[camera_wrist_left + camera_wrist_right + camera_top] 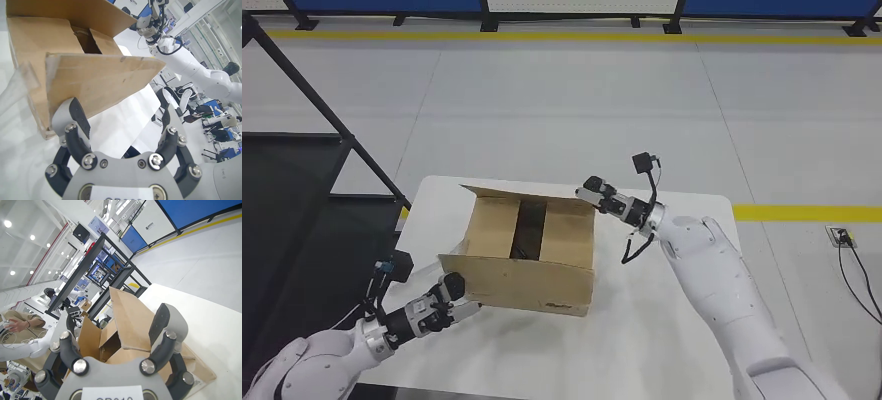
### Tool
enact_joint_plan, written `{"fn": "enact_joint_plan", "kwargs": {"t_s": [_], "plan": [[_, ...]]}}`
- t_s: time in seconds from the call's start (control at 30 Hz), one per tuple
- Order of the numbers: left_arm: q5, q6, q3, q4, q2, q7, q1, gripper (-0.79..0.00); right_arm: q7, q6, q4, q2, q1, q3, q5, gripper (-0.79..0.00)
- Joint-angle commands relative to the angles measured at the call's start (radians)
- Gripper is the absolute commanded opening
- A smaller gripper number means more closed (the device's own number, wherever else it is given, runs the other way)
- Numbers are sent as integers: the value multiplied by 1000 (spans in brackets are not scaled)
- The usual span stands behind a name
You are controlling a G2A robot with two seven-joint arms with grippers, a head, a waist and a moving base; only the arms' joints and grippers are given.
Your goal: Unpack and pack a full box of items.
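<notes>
A cardboard box stands open near the middle of the white surface, toward its left side, with its two long flaps open and the short ones folded in. The gap between the inner flaps is dark, and what lies inside cannot be made out. The left end effector sits at the box's near left corner, low over the surface, its fingers spread wide. One fingertip is right at the edge of the near flap, which juts out from the box; whether they touch cannot be told. Nothing is pinched between the fingers. The right end effector hovers at the box's far right corner, level with the top rim, fingers likewise spread and holding nothing. In the right wrist view the far flap rises in the gap between its fingers, close to one pad. The two arms are on opposite corners of the box, well apart.
</notes>
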Motion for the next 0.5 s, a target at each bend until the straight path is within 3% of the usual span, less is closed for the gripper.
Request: {"fn": "enact_joint_plan", "kwargs": {"t_s": [0.0, 0.47], "plan": [[6, 18, 12, -2, -4, 5, -12, 0, 24, 31, -43, 6, -16, 2, 4, 0], [43, 72, 79, -3, -29, 20, -71, 0, 101, 255, -423, 52, -193, 28, -29, 0]]}}
